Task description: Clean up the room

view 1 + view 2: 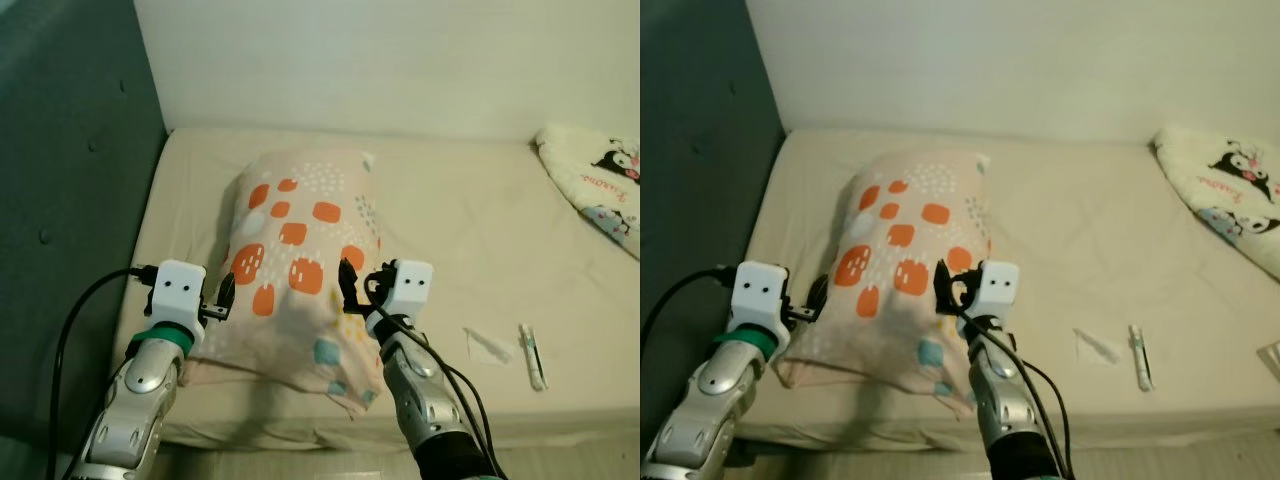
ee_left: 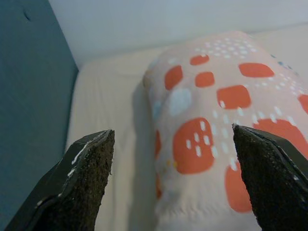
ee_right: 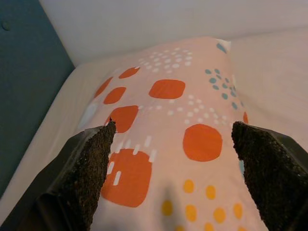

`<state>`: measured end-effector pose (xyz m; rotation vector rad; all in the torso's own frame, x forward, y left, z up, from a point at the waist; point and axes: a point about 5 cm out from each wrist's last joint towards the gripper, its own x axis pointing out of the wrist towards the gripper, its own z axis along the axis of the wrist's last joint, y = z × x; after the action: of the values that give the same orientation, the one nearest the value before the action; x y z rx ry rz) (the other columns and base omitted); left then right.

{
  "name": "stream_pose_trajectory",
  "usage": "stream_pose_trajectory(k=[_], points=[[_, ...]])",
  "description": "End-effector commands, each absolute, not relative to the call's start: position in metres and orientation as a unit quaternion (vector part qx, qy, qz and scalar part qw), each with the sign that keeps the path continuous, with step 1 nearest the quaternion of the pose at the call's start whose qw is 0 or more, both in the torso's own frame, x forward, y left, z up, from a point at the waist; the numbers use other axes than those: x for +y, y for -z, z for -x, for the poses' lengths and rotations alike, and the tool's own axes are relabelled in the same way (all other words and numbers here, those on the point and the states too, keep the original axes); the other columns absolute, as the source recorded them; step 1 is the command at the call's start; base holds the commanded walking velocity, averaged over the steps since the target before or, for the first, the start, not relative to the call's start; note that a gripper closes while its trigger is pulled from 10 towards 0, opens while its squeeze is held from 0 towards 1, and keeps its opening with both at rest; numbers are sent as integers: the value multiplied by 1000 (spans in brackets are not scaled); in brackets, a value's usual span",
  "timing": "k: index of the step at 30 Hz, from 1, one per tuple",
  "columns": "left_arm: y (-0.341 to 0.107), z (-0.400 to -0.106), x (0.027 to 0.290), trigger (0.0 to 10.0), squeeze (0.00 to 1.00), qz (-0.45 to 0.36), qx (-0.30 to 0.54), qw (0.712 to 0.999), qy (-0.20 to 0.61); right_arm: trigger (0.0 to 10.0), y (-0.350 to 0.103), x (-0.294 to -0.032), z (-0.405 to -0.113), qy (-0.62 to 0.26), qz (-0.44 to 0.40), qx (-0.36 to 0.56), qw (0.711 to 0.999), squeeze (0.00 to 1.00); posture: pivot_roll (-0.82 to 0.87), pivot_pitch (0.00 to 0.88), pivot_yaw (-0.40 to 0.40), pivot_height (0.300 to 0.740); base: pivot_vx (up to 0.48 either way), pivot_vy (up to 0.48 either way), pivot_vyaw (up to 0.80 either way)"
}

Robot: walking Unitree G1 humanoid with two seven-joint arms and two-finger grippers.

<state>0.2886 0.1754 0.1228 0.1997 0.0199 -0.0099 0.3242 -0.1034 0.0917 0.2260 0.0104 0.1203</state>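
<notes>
At the right edge of the left eye frame, a white blanket [image 1: 598, 185] printed with dark cartoon figures is cut off, so its full extent cannot be seen. Lower right on the beige mattress [image 1: 470, 220] lie a crumpled scrap of clear wrapper [image 1: 488, 345] and, just beside it, a slim pen-like stick [image 1: 533, 356]; what the stick is cannot be made out. The near edge of the pillow [image 1: 300, 265] is in plain view between the two arms at the bottom of the frame.

The pillow, pale pink with orange patches and white and teal dots, lies in the middle left of the frame, on the mattress near the dark teal padded wall [image 1: 60, 200] that fills the left side.

The left gripper [image 1: 222, 297] sits at the lower left, at the pillow's left edge. Its wrist view shows the two black fingers [image 2: 84, 178] spread wide, with the pillow's edge between them and nothing clamped. The right gripper [image 1: 352, 288] is at lower centre, over the pillow's right side. Its fingers [image 3: 91, 168] are likewise wide apart, with the patterned cover between them. Whether either gripper touches the fabric cannot be told.
</notes>
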Motion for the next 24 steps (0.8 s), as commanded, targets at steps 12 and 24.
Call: stream_pose_trajectory(k=[12,24], points=[[-116,-291,169,10000,0,-118,11,993,2,10000,-84,-115,-324,-45,-105,16,993,0,158,0,-31,730,0,-407,0],[-115,-291,169,10000,0,-119,7,993,2,10000,-80,-111,-320,-46,-103,22,993,0,158,9,-29,730,0,-454,0]])
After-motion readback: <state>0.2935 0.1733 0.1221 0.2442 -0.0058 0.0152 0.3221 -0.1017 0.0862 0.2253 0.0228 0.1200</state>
